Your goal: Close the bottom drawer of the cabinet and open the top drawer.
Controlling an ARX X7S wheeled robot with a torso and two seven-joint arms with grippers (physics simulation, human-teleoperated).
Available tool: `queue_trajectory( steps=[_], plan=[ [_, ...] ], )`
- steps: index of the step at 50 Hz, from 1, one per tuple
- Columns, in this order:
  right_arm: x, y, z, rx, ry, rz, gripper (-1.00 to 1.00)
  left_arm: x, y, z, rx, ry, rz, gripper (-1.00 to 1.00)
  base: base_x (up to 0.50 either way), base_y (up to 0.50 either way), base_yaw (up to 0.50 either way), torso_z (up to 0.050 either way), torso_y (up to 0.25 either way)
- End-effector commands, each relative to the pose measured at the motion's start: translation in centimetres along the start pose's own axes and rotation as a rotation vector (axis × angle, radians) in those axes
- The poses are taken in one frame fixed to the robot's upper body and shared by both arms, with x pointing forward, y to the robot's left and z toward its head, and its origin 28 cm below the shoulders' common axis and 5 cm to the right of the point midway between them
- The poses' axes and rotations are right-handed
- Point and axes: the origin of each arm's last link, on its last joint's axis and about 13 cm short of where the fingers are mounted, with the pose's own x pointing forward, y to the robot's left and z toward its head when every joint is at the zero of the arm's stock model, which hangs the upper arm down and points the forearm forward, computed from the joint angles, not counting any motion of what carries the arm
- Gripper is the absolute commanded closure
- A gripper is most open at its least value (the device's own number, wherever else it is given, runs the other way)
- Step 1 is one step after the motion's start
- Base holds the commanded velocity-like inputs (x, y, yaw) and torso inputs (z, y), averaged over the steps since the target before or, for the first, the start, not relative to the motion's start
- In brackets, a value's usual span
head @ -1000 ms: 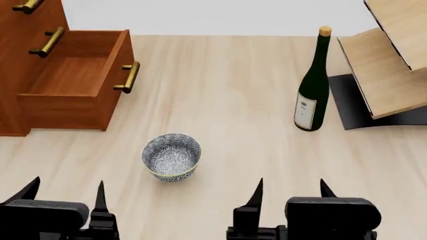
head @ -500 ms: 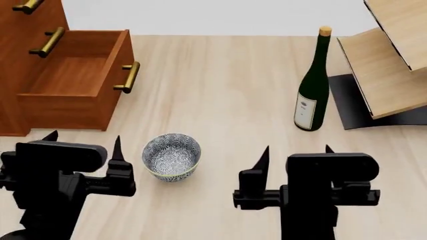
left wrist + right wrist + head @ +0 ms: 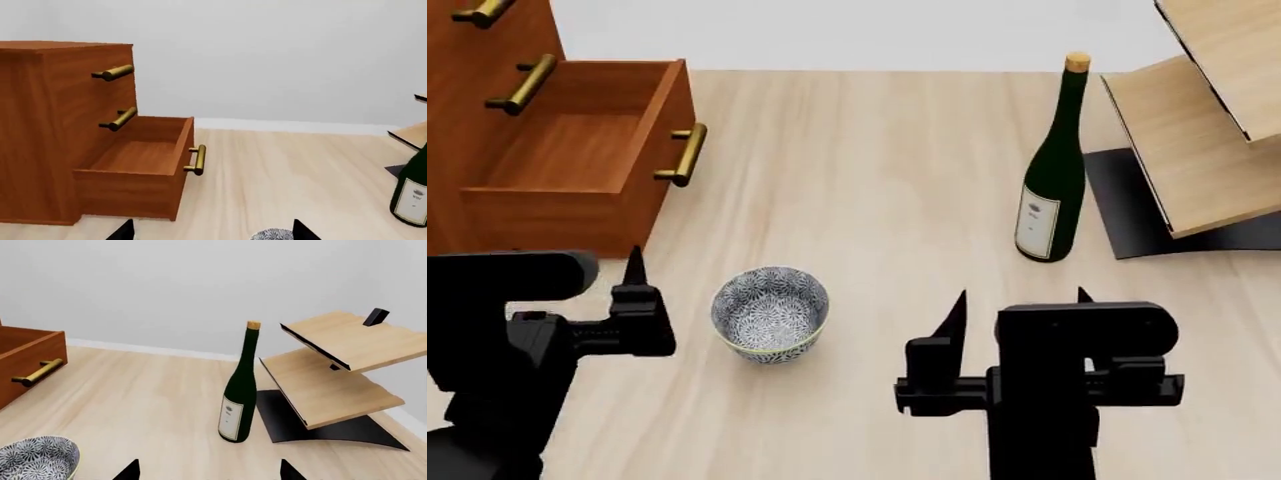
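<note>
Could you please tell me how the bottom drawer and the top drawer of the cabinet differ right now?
The bottom drawer is pulled far out of the cabinet, showing an empty wooden interior; the top drawer is shut flush, its interior hidden. The bottom drawer's handle stands well forward of the cabinet face, while the top drawer's handle sits close against it. Both share reddish-brown wood and a single brass bar handle.

Matte black blocky arms, each pincer point(image 3: 1017, 315) spike-fingered (pointed tips)
</note>
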Motion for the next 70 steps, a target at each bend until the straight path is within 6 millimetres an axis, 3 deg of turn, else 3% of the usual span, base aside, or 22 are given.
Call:
queue_trajectory(
  steps=[1, 10, 14, 15, 16, 18, 19, 21, 22, 32, 50, 70],
  plan=[
    [-0.2, -0.2, -0.4, -0.010, -0.003, -0.011, -1.00, 1.0, 3.2, 0.6, -0.165, 0.005, 0.199, -1.00, 0.00, 0.00, 0.00, 0.000, 0.000],
    [-0.6, -0.2, -0.3, 0.015, 0.003, -0.004, -1.00, 0.8, 7.1, 1.1, -0.293, -0.172, 0.454, -1.00, 0.00, 0.00, 0.00, 0.000, 0.000],
    [-0.6, -0.2, -0.3, 0.008, -0.003, -0.010, -1.00, -0.3, 8.3, 1.9, -0.411, -0.292, 0.532, -1.00, 0.00, 0.00, 0.00, 0.000, 0.000],
    [-0.6, -0.2, -0.3, 0.010, -0.005, -0.010, -1.00, -0.7, 8.6, 3.2, -0.430, -0.309, 0.554, -1.00, 0.00, 0.00, 0.00, 0.000, 0.000],
    [-0.6, -0.2, -0.3, 0.014, -0.006, -0.007, -1.00, -0.9, 8.7, 2.1, -0.451, -0.336, 0.572, -1.00, 0.00, 0.00, 0.00, 0.000, 0.000],
    [-0.7, -0.1, -0.3, 0.023, -0.006, -0.002, -1.00, -1.5, 9.2, 2.5, -0.476, -0.395, 0.644, -1.00, 0.00, 0.00, 0.00, 0.000, 0.000],
    [-0.8, 0.0, -0.2, 0.017, -0.013, 0.000, -1.00, -3.2, 9.8, 3.7, -0.540, -0.583, 0.696, -1.00, 0.00, 0.00, 0.00, 0.000, 0.000],
    [-0.8, 0.0, -0.3, 0.019, -0.013, -0.001, -1.00, -3.4, 10.2, 2.4, -0.562, -0.599, 0.747, -1.00, 0.00, 0.00, 0.00, 0.000, 0.000],
    [-0.8, 0.0, -0.2, 0.026, -0.014, -0.003, -1.00, -3.6, 10.5, 3.1, -0.592, -0.601, 0.747, -1.00, 0.00, 0.00, 0.00, 0.000, 0.000],
    [-0.8, 0.1, -0.2, 0.034, -0.017, -0.004, -1.00, -4.4, 10.9, 3.7, -0.590, -0.653, 0.858, -1.00, 0.00, 0.00, 0.00, 0.000, 0.000],
    [-0.8, 0.4, -0.5, -0.016, -0.030, -0.016, -1.00, -4.4, 10.7, 3.8, -0.555, -0.641, 0.841, -1.00, 0.00, 0.00, 0.00, 0.000, 0.000],
    [-1.0, 0.5, -0.9, -0.034, -0.033, 0.027, -1.00, -4.3, 10.4, 3.8, -0.514, -0.632, 0.808, -1.00, 0.00, 0.38, 0.00, 0.000, 0.000]
  ],
)
